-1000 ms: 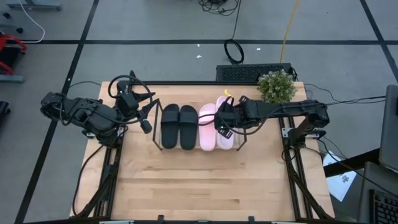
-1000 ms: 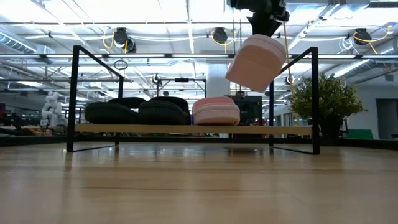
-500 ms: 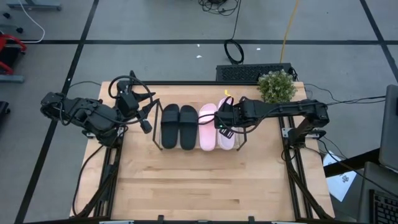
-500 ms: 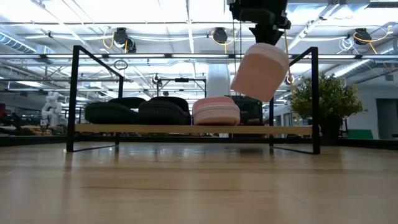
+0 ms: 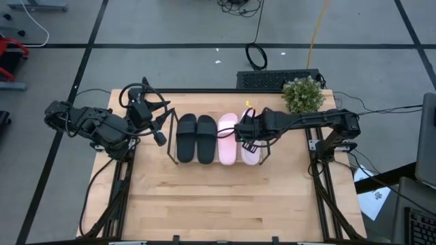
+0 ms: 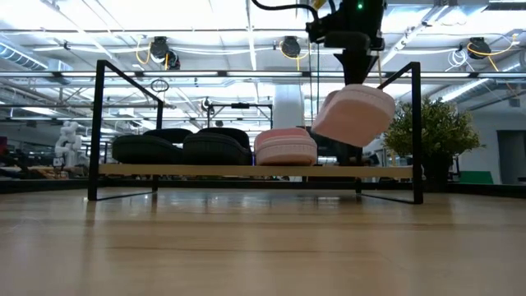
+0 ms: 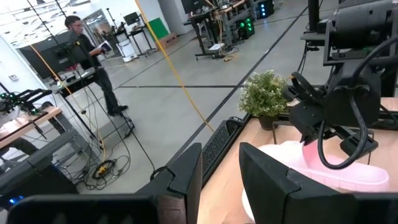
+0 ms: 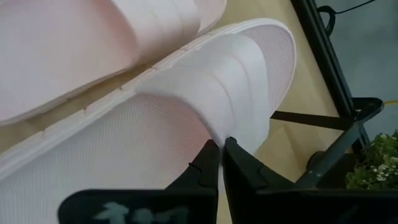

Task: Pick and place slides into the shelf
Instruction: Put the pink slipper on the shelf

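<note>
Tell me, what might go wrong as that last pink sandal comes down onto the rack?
The right hand pinches only the strap of the held pink slide, which hangs tilted over the shelf; it could land crooked or slip. It could also nudge the pink slide already resting beside it.

3 slides (image 5: 206, 138) lie side by side on the shelf (image 6: 246, 171); a 4th slide (image 6: 354, 114) hangs tilted above its right end.
</note>
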Robot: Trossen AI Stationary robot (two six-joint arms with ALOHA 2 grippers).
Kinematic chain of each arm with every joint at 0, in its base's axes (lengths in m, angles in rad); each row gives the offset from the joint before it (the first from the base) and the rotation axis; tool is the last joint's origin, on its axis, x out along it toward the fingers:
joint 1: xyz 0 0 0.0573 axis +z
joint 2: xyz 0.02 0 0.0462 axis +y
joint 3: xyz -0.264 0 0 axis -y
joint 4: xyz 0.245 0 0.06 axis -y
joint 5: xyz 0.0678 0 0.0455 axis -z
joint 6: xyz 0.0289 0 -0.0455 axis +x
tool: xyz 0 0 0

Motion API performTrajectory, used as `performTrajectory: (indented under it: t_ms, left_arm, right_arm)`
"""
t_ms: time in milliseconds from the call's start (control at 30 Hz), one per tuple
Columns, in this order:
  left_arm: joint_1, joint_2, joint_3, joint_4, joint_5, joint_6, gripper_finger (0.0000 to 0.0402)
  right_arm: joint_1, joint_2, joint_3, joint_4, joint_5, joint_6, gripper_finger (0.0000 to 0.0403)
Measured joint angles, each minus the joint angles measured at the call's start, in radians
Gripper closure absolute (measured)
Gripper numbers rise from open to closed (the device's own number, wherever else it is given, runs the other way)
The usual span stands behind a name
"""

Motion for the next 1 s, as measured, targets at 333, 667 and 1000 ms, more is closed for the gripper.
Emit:
performTrajectory:
  t_ms: [333, 667, 1000]
  left_arm:
    - [0.000, 0.000, 0.000, 0.000, 0.000, 0.000, 0.0289]
    - [0.000, 0.000, 0.000, 0.001, 0.000, 0.007, 0.0289]
    - [0.000, 0.000, 0.000, 0.001, 0.000, 0.006, 0.0289]
  right_arm:
    - [-0.021, 0.000, -0.058, 0.052, -0.025, -0.022, 0.0403]
    - [-0.048, 0.000, -0.058, 0.092, -0.027, -0.066, 0.0403]
    - [-0.051, 0.000, -0.139, 0.128, -0.080, -0.059, 0.0403]
